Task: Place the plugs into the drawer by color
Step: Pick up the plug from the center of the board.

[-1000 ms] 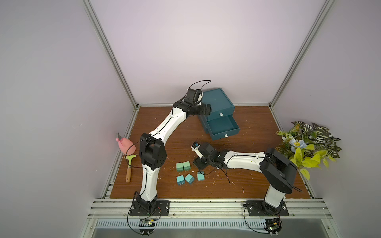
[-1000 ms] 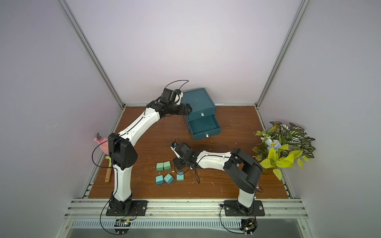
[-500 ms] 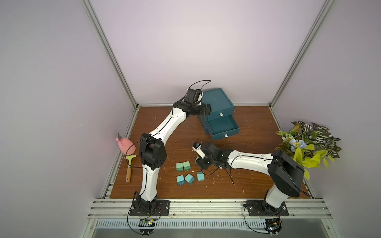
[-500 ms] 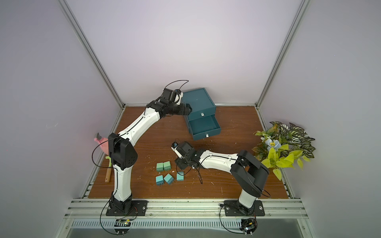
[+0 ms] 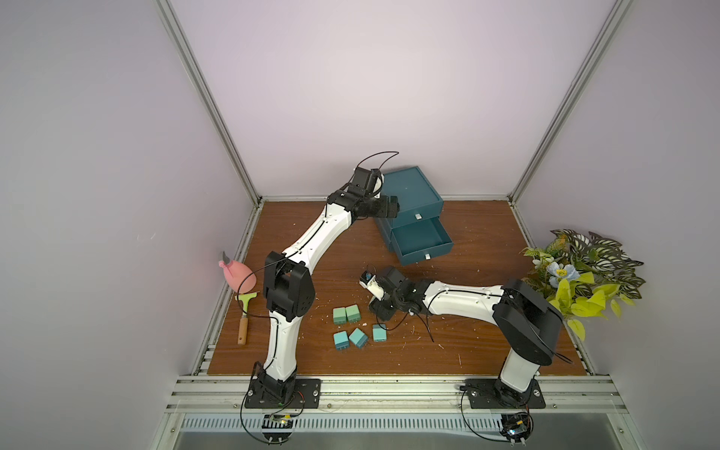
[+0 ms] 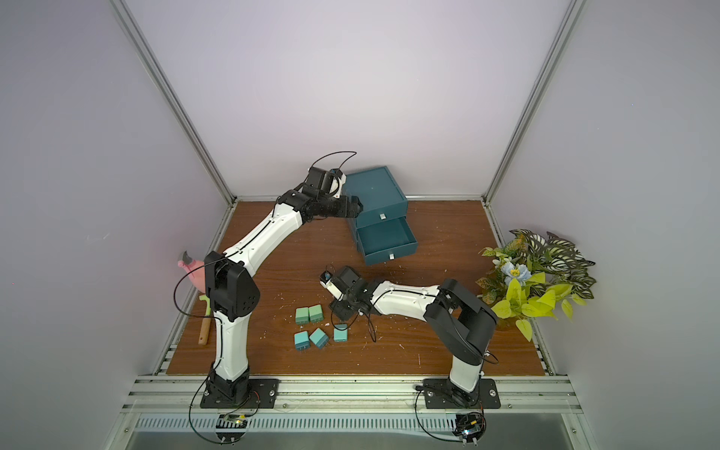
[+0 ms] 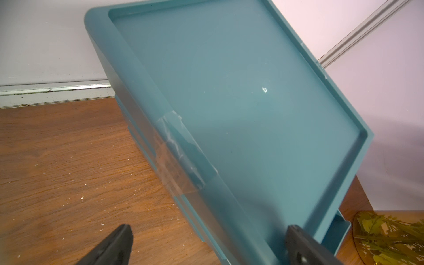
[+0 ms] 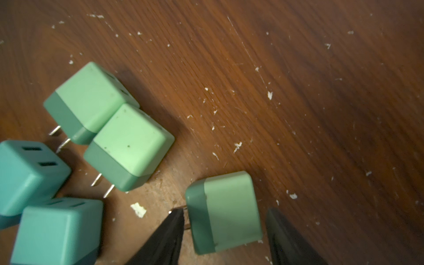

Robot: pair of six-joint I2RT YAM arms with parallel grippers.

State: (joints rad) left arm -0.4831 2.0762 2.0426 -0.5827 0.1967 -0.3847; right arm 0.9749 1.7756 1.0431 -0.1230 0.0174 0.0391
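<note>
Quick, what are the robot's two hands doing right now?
Left gripper: open, fingers astride the drawer top edge.
Right gripper: open around a green plug, not squeezing yet.

Right arm (image 5: pixel 463 296) | your elbow (image 5: pixel 526 323) swung out toward the plant (image 5: pixel 576 280) half a second back, then drew in again | right gripper (image 8: pixel 225 213) | jaws narrowed a hair about the light green plug (image 8: pixel 229 206).

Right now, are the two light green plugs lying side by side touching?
Touching. The right wrist view shows one light green plug butted against its neighbour, no wood between.
</note>
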